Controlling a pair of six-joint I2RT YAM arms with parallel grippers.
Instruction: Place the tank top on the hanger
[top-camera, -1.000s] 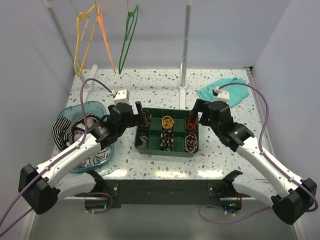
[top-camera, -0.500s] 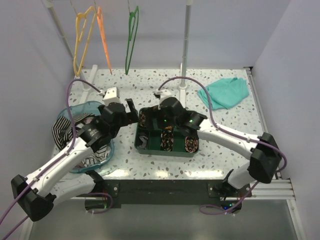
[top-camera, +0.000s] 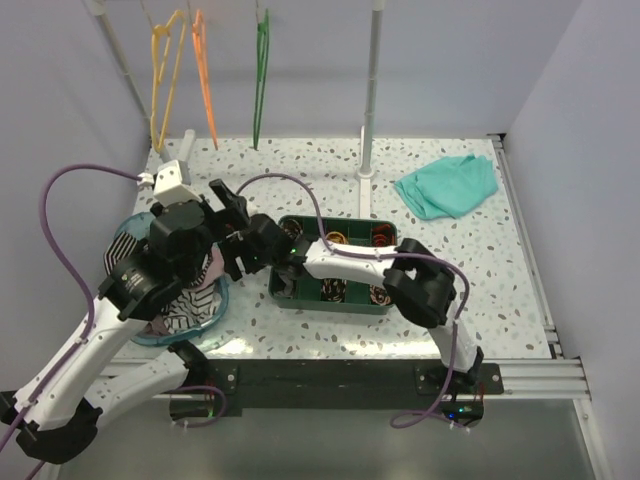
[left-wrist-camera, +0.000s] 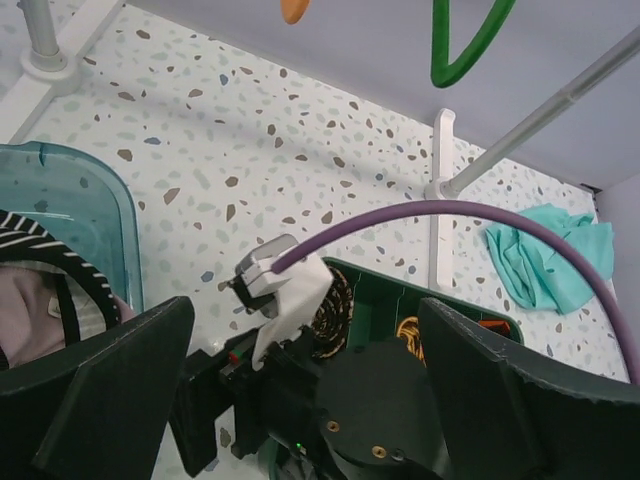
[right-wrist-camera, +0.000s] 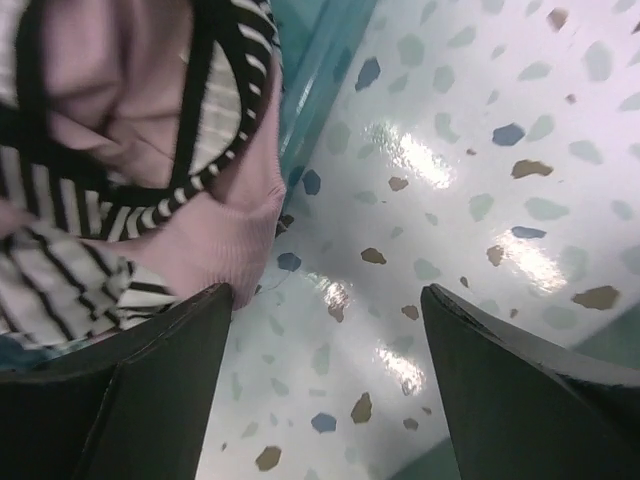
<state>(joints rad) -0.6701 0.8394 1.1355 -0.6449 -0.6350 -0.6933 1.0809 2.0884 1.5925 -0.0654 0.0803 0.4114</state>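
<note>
Left side of the speckled table (top-camera: 470, 290), a see-through teal tub (top-camera: 221, 303) holds the soft striped tank top (top-camera: 183, 318), tangled with a ribbed pink garment (right-wrist-camera: 215, 230) flopping over its rim. Thin green hanger (top-camera: 260, 80) dangles on the far rail with free room around it. Left gripper (left-wrist-camera: 305, 320) and right gripper (right-wrist-camera: 328, 300) both gape, empty.

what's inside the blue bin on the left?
The striped tank top and a mauve-pink garment, bunched together against the bin wall. From above, the left arm covers the bin's middle, so anything beneath is hidden.
</note>
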